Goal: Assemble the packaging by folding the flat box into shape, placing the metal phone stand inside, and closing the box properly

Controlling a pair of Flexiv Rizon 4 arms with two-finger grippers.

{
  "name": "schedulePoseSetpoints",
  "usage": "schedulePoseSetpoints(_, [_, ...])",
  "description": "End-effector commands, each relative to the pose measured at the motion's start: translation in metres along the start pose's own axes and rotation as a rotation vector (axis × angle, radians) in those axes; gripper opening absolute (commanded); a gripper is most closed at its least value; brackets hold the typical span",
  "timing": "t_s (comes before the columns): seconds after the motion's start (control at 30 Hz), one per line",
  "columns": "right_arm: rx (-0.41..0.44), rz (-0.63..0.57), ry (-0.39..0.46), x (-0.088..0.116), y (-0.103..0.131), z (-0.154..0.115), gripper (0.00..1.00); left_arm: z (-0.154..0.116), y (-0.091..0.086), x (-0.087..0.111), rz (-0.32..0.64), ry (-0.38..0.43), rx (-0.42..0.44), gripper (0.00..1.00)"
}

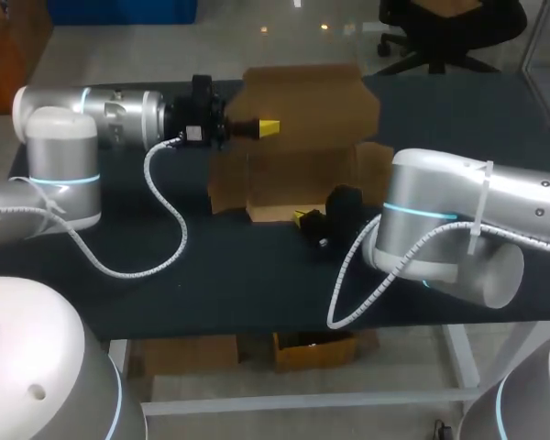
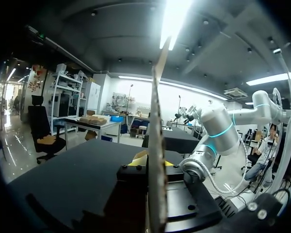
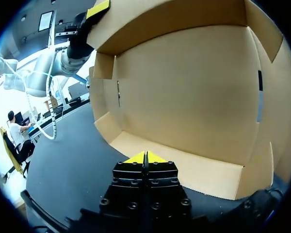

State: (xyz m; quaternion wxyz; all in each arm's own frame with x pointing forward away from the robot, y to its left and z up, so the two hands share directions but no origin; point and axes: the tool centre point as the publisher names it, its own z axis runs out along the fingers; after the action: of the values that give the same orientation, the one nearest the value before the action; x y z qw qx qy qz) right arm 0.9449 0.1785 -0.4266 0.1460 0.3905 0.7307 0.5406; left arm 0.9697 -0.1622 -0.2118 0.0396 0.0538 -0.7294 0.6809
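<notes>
The cardboard box (image 1: 302, 110) sits half-folded near the table's (image 1: 211, 275) far edge. It is likely light, floppy and easily creased, so best gripped at panel edges. The left end effector (image 1: 268, 127) pinches its upright panel; the right end effector (image 1: 301, 218) has its fingers together and holds nothing.

Left arm (image 1: 82, 119), upper left, and right arm (image 1: 458, 215), right of frame: glossy silver-white cylinders with cyan rings at the joints. White coiled cables (image 1: 170, 229) run to black wrists. Right pincer (image 3: 145, 158): yellow tips, black body studded with what seem screws.
</notes>
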Motion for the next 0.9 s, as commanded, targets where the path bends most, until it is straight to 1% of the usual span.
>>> schedulePoseSetpoints(0.03, [-0.001, -0.001, -0.007, 0.001, -0.002, 0.003, 0.0, 0.0, 0.004, 0.008, 0.002, -0.011, 0.004, 0.0])
schedulePoseSetpoints(0.2, [-0.001, -0.001, -0.007, 0.001, -0.002, 0.003, 0.0, 0.001, 0.004, 0.013, 0.003, -0.014, -0.002, 0.0])
schedulePoseSetpoints(0.27, [-0.001, -0.001, -0.007, 0.001, -0.002, 0.003, 0.0, 0.001, 0.005, 0.013, -0.006, -0.005, -0.01, 0.0])
schedulePoseSetpoints(0.43, [-0.001, -0.001, -0.007, 0.001, -0.002, 0.003, 0.0, 0.002, 0.007, 0.014, -0.016, -0.011, -0.028, 0.0])
schedulePoseSetpoints(0.9, [-0.001, -0.001, -0.007, 0.001, -0.002, 0.003, 0.0, 0.003, 0.019, 0.015, -0.038, -0.008, -0.021, 0.0])
